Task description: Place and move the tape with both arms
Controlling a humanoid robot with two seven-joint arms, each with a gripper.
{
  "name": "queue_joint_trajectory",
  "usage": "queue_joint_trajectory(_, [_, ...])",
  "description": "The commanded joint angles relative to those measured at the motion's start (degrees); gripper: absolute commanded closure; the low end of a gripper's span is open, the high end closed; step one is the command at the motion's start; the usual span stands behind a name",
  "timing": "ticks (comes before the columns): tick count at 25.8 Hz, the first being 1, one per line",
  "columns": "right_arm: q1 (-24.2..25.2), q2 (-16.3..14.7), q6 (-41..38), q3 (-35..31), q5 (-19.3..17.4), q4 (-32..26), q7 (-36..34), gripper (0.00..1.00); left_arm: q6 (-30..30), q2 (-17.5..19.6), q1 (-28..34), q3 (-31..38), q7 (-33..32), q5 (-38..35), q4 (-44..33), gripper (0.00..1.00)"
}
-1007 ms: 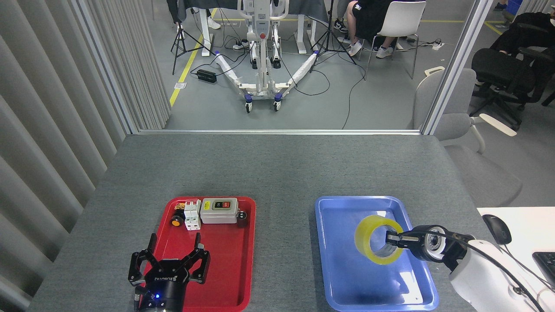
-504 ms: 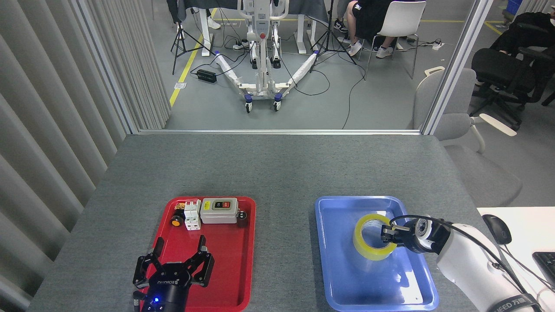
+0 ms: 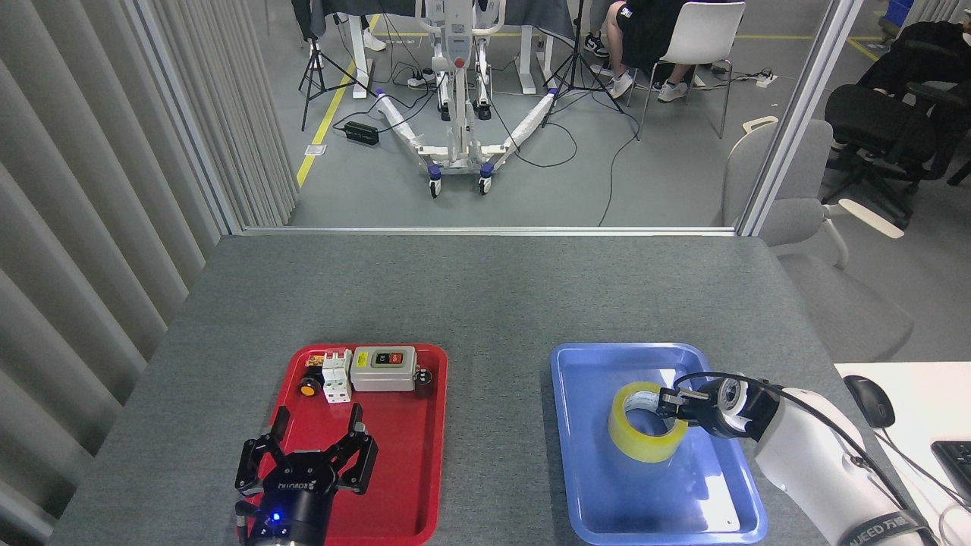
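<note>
Tape roll gripped in the blue tray, left arm waiting

Grey felt-topped table [image 3: 485,296] sits before an open workshop floor; at four o'clock a shallow blue plastic tray [image 3: 592,485] holds the wide translucent yellow packing tape [image 3: 641,447], the right gripper [image 3: 669,401] clenched on its rim; at seven o'clock the left gripper [image 3: 307,462] hangs with fingers spread over the red tray [image 3: 410,485]. Roll looks light, stiff and slick, best pinched through the wall
</note>
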Motion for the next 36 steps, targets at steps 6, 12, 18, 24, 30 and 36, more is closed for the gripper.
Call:
queue_joint_trajectory(6, [0.00, 1.34, -2.32, -0.57, 3.94, -1.14, -1.22, 0.46, 0.08, 0.56, 1.28, 0.34, -0.10, 0.69, 0.27, 0.00])
queue_joint_trajectory(12, [7.82, 2.75, -12.08, -12.43, 21.33, -7.47, -9.48, 0.19, 0.08, 1.18, 1.10, 0.60, -0.01, 0.78, 3.08, 0.00])
queue_joint_trajectory(18, [22.41, 5.82, -20.96, -32.56, 35.14, -20.48, -24.25, 0.02, 0.08, 1.18, 0.49, 0.69, -0.01, 1.84, 2.55, 0.00])
queue_joint_trajectory(24, [31.81, 13.64, -24.56, -41.00, 46.21, -34.36, -40.16, 0.01, 0.17, 1.70, 0.31, 1.48, -0.01, 2.01, 2.73, 0.00])
queue_joint_trajectory(30, [41.48, 14.09, -24.38, -40.47, 50.26, -41.66, -49.21, 0.01, 0.79, 1.62, -0.04, 1.57, -0.01, 2.01, 2.64, 0.00])
queue_joint_trajectory(36, [46.85, 14.26, -22.62, -38.36, 50.78, -42.80, -52.47, 0.01, 0.96, 1.70, 0.40, 1.66, -0.01, 1.92, 2.82, 0.00])
